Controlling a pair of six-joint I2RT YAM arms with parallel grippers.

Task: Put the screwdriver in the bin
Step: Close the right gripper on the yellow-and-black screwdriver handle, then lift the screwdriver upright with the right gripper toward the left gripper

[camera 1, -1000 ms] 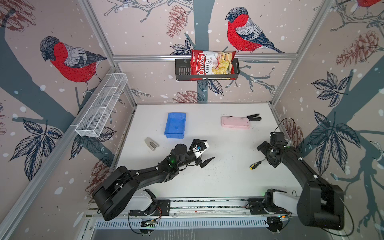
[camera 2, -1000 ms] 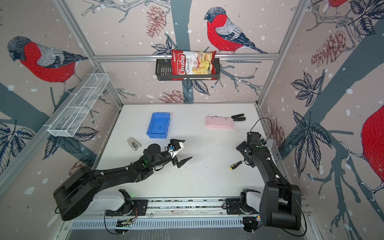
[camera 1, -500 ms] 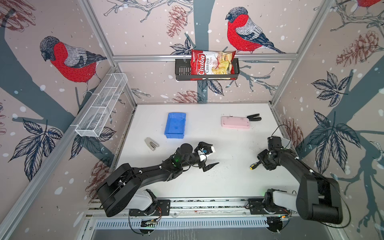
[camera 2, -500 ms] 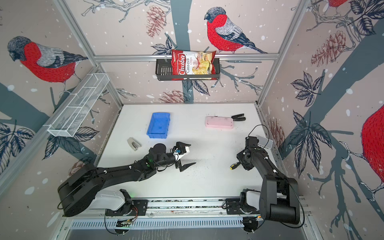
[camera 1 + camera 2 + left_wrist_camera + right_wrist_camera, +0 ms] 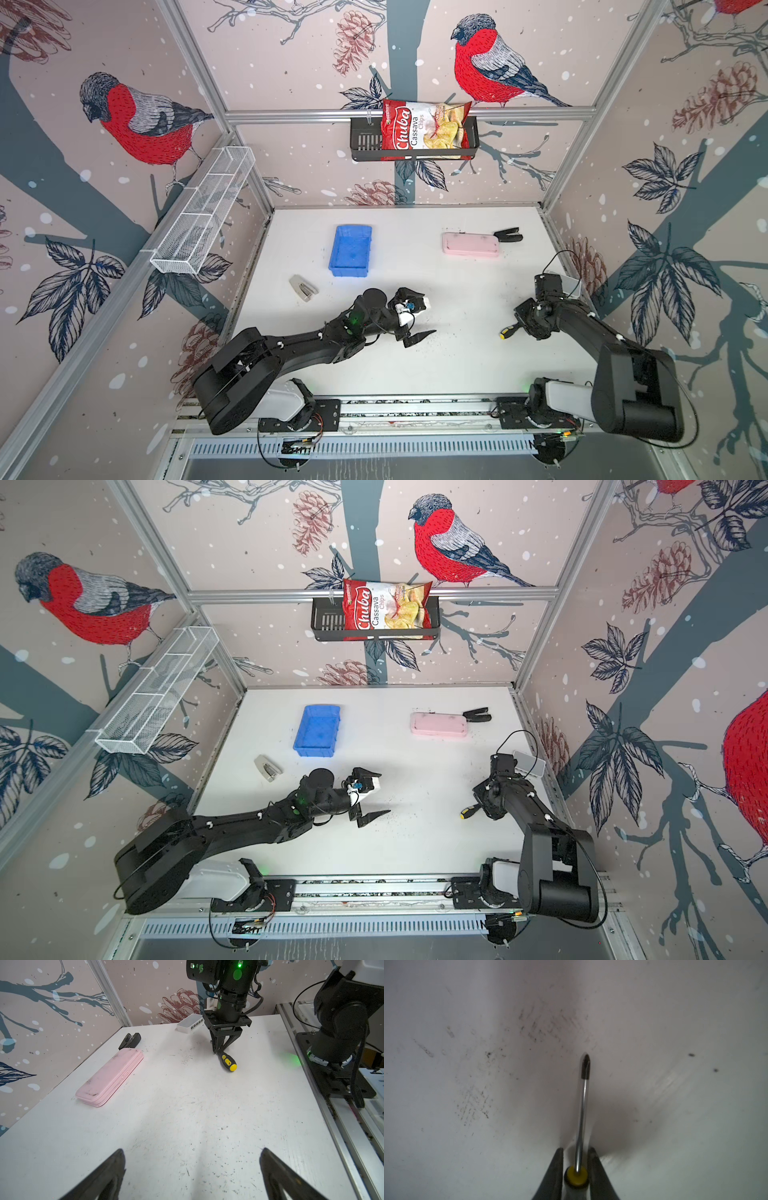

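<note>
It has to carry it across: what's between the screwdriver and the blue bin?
Bare table from screwdriver to bin in both top views; the left fingers hang open just beside that line.

Robot laboratory test cell. An aluminium frame (image 5: 291,114) with bird-print wall panels (image 5: 291,50) encloses a white tabletop (image 5: 457,365); left arm (image 5: 299,345) and right arm (image 5: 582,328) stand on a base rail (image 5: 415,405) along the lower edge in both top views.

Black screwdriver (image 5: 228,1061), yellow butt, lying flat at right, blue bin (image 5: 350,254) well apart, back left
</note>
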